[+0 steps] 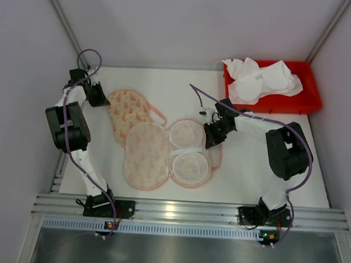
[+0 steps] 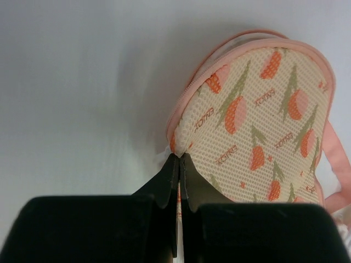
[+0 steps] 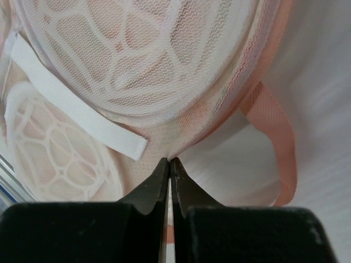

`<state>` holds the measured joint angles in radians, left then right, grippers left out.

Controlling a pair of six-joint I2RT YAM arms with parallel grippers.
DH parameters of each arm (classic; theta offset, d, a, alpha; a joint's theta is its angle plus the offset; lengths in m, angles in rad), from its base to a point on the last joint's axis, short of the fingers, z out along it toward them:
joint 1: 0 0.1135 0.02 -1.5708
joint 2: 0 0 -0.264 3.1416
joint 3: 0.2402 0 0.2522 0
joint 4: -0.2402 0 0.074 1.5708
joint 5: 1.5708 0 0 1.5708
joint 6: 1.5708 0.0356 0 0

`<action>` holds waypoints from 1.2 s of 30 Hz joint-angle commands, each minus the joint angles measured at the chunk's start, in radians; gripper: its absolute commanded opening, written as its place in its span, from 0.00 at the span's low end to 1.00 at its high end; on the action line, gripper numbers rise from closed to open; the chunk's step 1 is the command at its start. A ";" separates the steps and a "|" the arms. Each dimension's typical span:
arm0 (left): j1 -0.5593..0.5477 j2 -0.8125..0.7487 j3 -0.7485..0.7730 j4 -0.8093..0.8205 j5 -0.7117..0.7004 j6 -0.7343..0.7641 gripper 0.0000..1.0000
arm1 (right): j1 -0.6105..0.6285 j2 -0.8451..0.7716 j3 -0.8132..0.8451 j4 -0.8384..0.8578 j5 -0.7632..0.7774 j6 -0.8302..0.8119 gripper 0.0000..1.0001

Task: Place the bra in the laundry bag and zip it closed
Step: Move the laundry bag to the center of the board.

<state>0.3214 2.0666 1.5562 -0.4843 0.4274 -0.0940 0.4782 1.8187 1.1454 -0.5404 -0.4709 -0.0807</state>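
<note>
Left gripper: fully closed. Its fingertips pinch the pink-trimmed rim of the tulip-print piece at its far-left corner.
Left wrist close-up: the black fingertips meet with no gap right at the zip edge (a scrap of white shows beside them, too small to tell what it is).
Tulip-print piece: separate from the open laundry bag, cream mesh with orange flowers, lying flat just beyond the left fingers.
Laundry bag, overall: spread open like a butterfly on the white mat, between the two arms.
Caged cups: two round white lattice shells under fine mesh. They make up the bag's right half, one behind the other.
Elastic band: a flat white strip running across between the two cups.
Right gripper: also fully closed. Its tips nip the thin mesh at the bag's right edge, at the waist between the cups.
Pink strap: a loop hanging off the bag's edge, just right of the right fingers and not held.
Bra: white, heaped with other white fabric in the red bin at the far right. It is well apart from the bag and from both grippers.
</note>
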 commanded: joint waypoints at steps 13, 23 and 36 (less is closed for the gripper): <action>-0.018 0.174 0.356 0.030 -0.265 0.160 0.00 | -0.248 -0.113 -0.079 -0.156 0.100 -0.142 0.00; -0.033 0.254 0.576 0.027 -0.305 0.181 0.46 | -0.257 -0.107 -0.121 -0.115 0.135 -0.102 0.00; -0.059 -0.131 0.058 -0.023 -0.015 0.254 0.65 | -0.352 -0.134 -0.101 -0.167 0.273 -0.152 0.00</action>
<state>0.2653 2.0521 1.6878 -0.5022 0.2859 0.1314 0.1398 1.7176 1.0336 -0.6701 -0.2718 -0.1776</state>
